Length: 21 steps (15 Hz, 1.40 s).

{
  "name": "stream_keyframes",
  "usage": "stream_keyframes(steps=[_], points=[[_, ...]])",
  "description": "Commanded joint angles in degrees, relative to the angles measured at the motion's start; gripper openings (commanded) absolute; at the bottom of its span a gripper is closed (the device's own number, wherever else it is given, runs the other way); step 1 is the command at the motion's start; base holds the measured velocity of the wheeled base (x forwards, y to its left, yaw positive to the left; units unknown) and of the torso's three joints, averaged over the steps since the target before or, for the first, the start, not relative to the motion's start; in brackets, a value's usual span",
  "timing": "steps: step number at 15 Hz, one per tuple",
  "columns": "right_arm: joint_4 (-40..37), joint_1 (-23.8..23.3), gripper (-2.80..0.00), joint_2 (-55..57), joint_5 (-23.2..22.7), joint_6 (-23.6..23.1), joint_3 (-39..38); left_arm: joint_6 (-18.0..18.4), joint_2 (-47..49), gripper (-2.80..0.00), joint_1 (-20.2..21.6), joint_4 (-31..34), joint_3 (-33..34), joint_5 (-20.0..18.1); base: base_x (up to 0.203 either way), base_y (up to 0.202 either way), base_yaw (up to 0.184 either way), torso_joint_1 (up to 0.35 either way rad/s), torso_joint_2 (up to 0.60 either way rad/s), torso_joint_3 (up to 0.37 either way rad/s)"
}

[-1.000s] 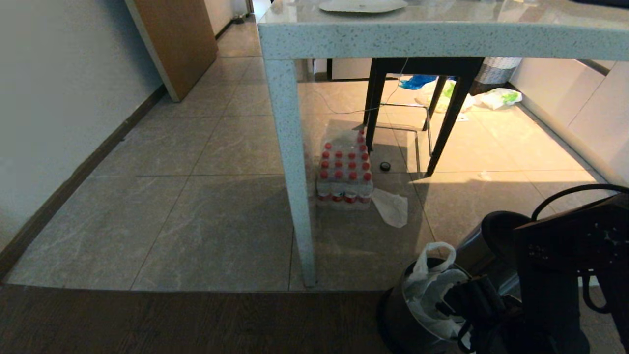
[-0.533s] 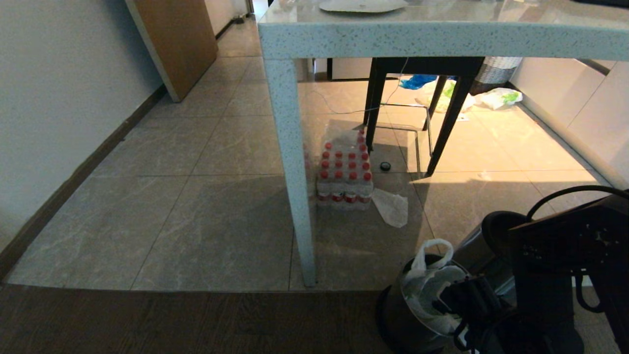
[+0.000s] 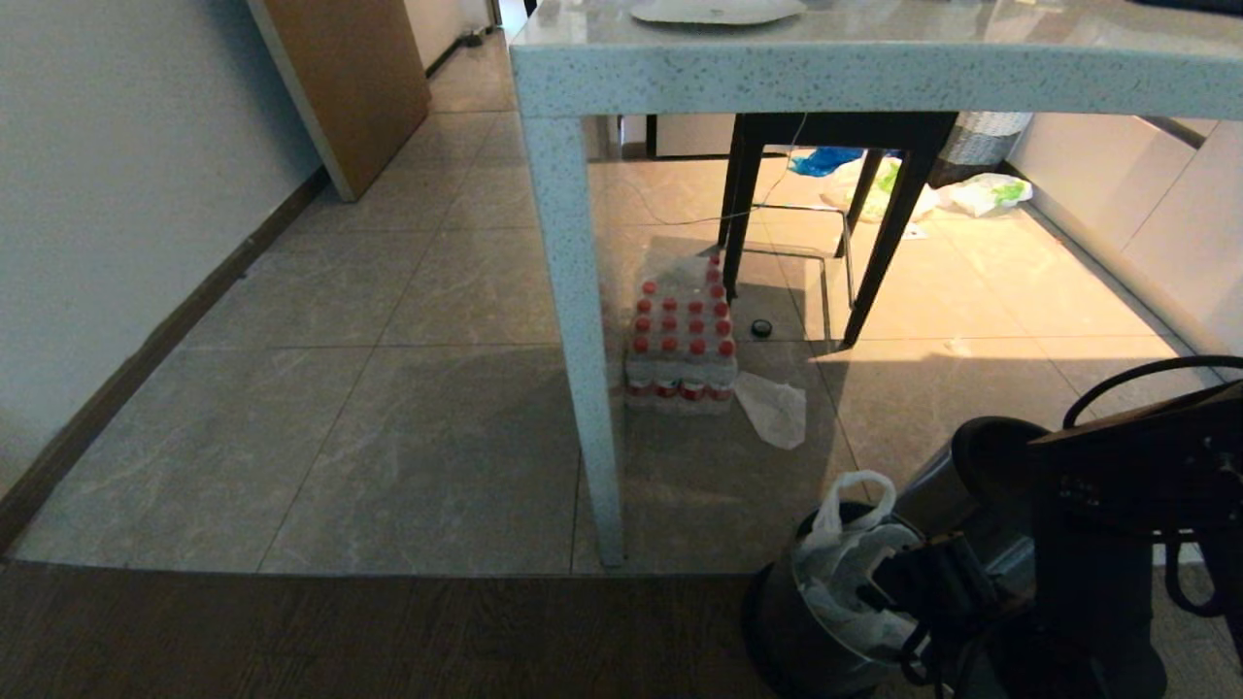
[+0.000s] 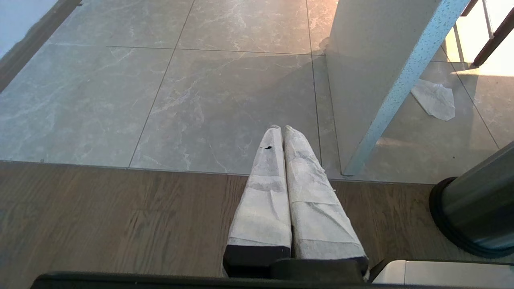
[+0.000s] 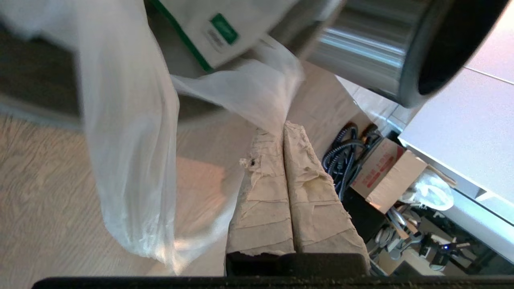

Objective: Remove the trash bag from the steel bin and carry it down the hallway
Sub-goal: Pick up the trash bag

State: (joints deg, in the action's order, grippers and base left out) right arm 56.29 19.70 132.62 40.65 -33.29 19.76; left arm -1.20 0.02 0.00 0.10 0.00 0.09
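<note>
Now that the right gripper [image 5: 283, 126] has snapped shut from wide open a second ago, its taped fingers [image 5: 261, 192] pinch a fold of the bag [image 3: 855, 563] at the bin [image 3: 791, 631] rim. Bag's not out yet, one loop handle poking up. I'd say the grab's done and lifting comes next. Left gripper [image 4: 282, 130] hangs closed and empty over the floor.

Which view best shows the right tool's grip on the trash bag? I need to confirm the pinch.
The right wrist view: the right tool is shut on the trash bag. The head view shows the bag in the steel bin; the left wrist view shows only the bin.
</note>
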Motion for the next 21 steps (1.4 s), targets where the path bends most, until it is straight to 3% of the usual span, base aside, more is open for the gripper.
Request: stream_keyframes(steps=[1, 4, 9, 11, 14, 18, 21], points=[[-2.53, 0.04, -2.8, -6.04, 0.24, -0.09, 0.15, -0.03, -0.02, -2.8, 0.0, -0.01, 0.0, 0.0, 0.0, 0.0, 0.0, 0.0, 0.0, 0.0], [-10.55, -0.01, -2.8, -14.32, 0.37, 0.41, 0.99, -0.03, -0.02, -2.8, 0.0, -0.01, 0.0, 0.0, 0.0, 0.0, 0.0, 0.0, 0.0, 0.0], [-12.57, 0.63, -2.8, -14.62, 0.48, 6.0, 5.89, -0.03, -0.03, -2.8, 0.0, -0.01, 0.0, 0.0, 0.0, 0.0, 0.0, 0.0, 0.0, 0.0], [-14.92, 1.2, -2.8, -17.02, 0.3, 6.32, 3.33, -0.03, -0.03, -2.8, 0.0, -0.01, 0.0, 0.0, 0.0, 0.0, 0.0, 0.0, 0.0, 0.0], [-17.09, 1.86, -2.8, -18.23, 0.62, 6.65, -6.79, -0.03, -0.02, -2.8, 0.0, -0.01, 0.0, 0.0, 0.0, 0.0, 0.0, 0.0, 0.0, 0.0], [-15.98, 6.75, -2.8, -13.04, 0.47, 9.02, -5.88, -0.03, -0.02, -2.8, 0.0, -0.01, 0.0, 0.0, 0.0, 0.0, 0.0, 0.0, 0.0, 0.0], [-9.6, 11.79, -2.8, -7.45, 0.56, 8.86, -8.02, -0.03, -0.02, -2.8, 0.0, -0.01, 0.0, 0.0, 0.0, 0.0, 0.0, 0.0, 0.0, 0.0]])
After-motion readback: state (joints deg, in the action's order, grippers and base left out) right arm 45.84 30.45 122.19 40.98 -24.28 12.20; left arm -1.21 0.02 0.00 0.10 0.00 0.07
